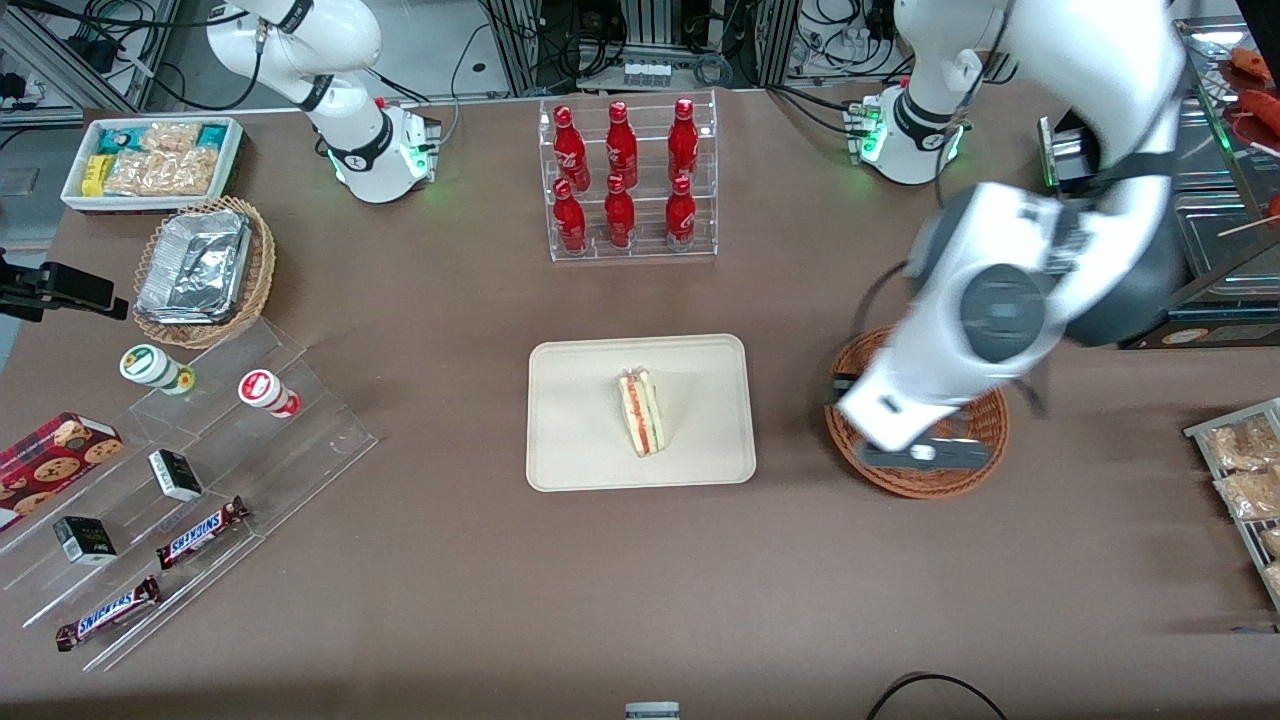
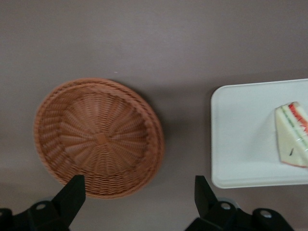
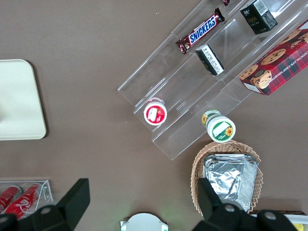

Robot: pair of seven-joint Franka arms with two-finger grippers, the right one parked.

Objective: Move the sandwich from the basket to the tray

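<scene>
The sandwich (image 1: 641,412) lies on the cream tray (image 1: 585,460) in the middle of the table, its red and green filling showing along the cut edge. It also shows in the left wrist view (image 2: 294,134), on the tray (image 2: 240,144). The reddish-brown wicker basket (image 1: 925,482) stands beside the tray toward the working arm's end, and it is empty in the left wrist view (image 2: 98,138). My gripper (image 2: 139,192) hangs above the basket's edge and the bare table between basket and tray, open and empty. The arm (image 1: 1000,320) covers much of the basket in the front view.
A clear rack of red bottles (image 1: 625,180) stands farther from the camera than the tray. Clear stepped shelves with snacks (image 1: 180,480), a foil-tray basket (image 1: 200,270) and a white snack bin (image 1: 150,160) lie toward the parked arm's end. Snack packets (image 1: 1245,470) lie at the working arm's end.
</scene>
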